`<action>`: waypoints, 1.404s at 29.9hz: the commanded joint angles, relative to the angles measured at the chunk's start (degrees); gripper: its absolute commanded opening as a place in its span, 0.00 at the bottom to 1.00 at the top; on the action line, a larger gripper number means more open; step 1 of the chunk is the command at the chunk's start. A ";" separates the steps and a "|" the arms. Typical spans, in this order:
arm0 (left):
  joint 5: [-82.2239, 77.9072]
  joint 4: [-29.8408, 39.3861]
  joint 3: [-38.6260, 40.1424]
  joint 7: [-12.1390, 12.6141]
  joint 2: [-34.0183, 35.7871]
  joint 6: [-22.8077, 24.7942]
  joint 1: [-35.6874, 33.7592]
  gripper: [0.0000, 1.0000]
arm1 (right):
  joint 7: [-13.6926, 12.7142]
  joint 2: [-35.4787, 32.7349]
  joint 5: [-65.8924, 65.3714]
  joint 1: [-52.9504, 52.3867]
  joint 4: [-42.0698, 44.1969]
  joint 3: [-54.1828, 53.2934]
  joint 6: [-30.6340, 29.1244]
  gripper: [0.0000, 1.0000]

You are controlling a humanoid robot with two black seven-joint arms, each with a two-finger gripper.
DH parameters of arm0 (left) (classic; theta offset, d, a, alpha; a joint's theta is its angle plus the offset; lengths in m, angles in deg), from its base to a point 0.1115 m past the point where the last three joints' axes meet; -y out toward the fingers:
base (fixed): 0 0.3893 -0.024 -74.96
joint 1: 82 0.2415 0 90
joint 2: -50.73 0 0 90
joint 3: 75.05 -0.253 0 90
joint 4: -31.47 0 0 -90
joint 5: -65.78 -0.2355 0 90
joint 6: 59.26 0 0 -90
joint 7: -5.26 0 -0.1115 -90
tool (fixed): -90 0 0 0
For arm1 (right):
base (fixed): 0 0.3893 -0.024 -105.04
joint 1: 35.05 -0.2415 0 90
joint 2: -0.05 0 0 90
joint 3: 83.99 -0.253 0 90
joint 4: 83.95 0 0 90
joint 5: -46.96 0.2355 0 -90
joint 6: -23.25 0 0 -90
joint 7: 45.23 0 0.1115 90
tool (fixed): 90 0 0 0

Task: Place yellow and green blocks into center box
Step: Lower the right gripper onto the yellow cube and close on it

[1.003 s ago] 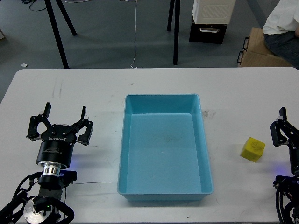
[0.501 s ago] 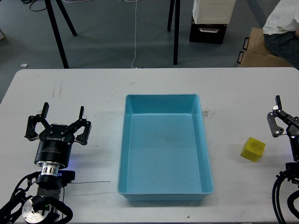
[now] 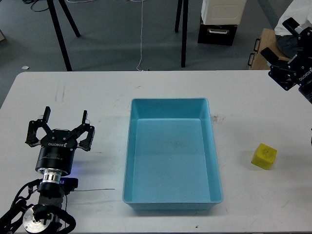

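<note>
A yellow block (image 3: 263,156) lies on the white table (image 3: 87,92), to the right of the light blue box (image 3: 168,101) at the table's middle. The box is empty. No green block shows in this view. My left gripper (image 3: 60,126) is open and empty, raised over the table's left side, well away from the box. My right gripper (image 3: 284,50) is open and empty, raised at the far right beyond the table's back edge, far above and behind the yellow block.
A thin dark wire (image 3: 95,190) lies on the table beside my left arm. Behind the table stand black tripod legs (image 3: 184,34), a black case (image 3: 217,33), a wooden cabinet (image 3: 273,53) and a seated person (image 3: 295,24).
My right arm has swung up from the table's lower right edge to the upper right, away from the yellow block. The left gripper has barely shifted. The block has not moved.
</note>
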 commanded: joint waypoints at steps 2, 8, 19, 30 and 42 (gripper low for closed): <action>0.00 0.01 0.00 0.00 -0.08 -0.04 -0.12 1.00 | 1.93 -6.16 -18.00 -15.40 0.32 18.29 -0.07 0.98; 0.00 -0.08 0.00 0.00 -0.08 -0.04 -0.29 1.00 | 1.93 -12.58 -25.92 -31.84 -0.38 39.22 -0.25 0.98; 0.00 -0.17 0.00 0.00 -0.08 0.04 -0.38 1.00 | 1.93 -12.93 -32.16 -38.02 -1.61 58.49 -3.38 0.97; 0.00 -0.43 0.00 0.00 -0.08 0.04 -0.47 1.00 | 1.93 -12.14 -42.37 -37.75 0.58 64.56 -3.38 0.97; 0.09 -0.52 0.09 0.00 -0.08 0.04 -0.47 1.00 | 1.93 -4.76 -44.48 -36.61 7.26 66.84 -3.38 0.97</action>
